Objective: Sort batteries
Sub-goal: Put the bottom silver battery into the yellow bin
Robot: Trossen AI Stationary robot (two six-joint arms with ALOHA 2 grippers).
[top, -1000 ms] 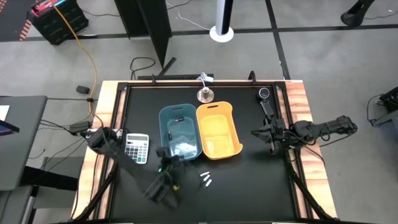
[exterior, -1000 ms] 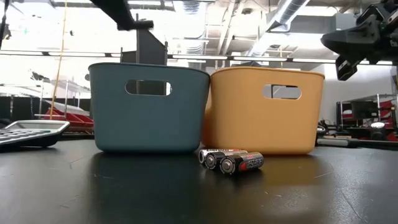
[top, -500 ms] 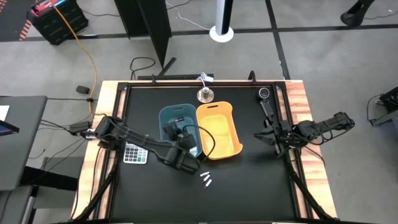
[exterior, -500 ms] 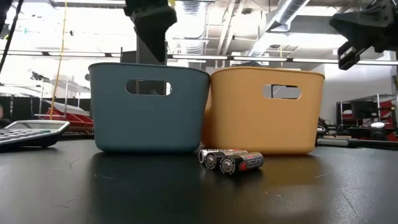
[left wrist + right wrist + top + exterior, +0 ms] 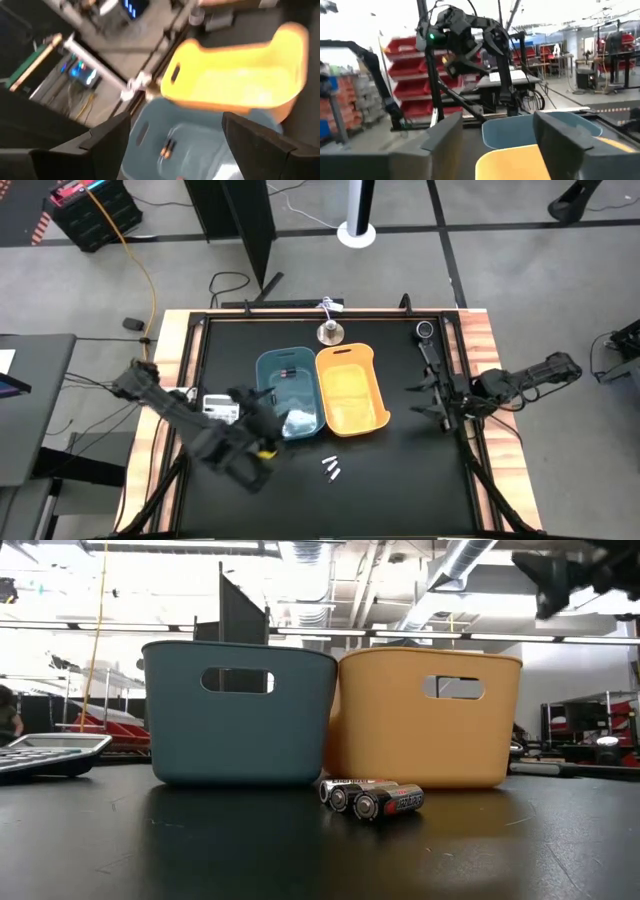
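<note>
Batteries [image 5: 330, 469] lie before the bins [image 5: 290, 390], so I'd swing my empty, open left gripper [image 5: 172, 145] low over one, right gripper [image 5: 492, 135] waiting open.

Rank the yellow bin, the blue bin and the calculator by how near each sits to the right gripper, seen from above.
From the right gripper at the table's right edge:
1. Yellow bin, at the centre, nearest.
2. Blue bin, touching the yellow one's left side.
3. Calculator, far left, partly under the left arm.
</note>
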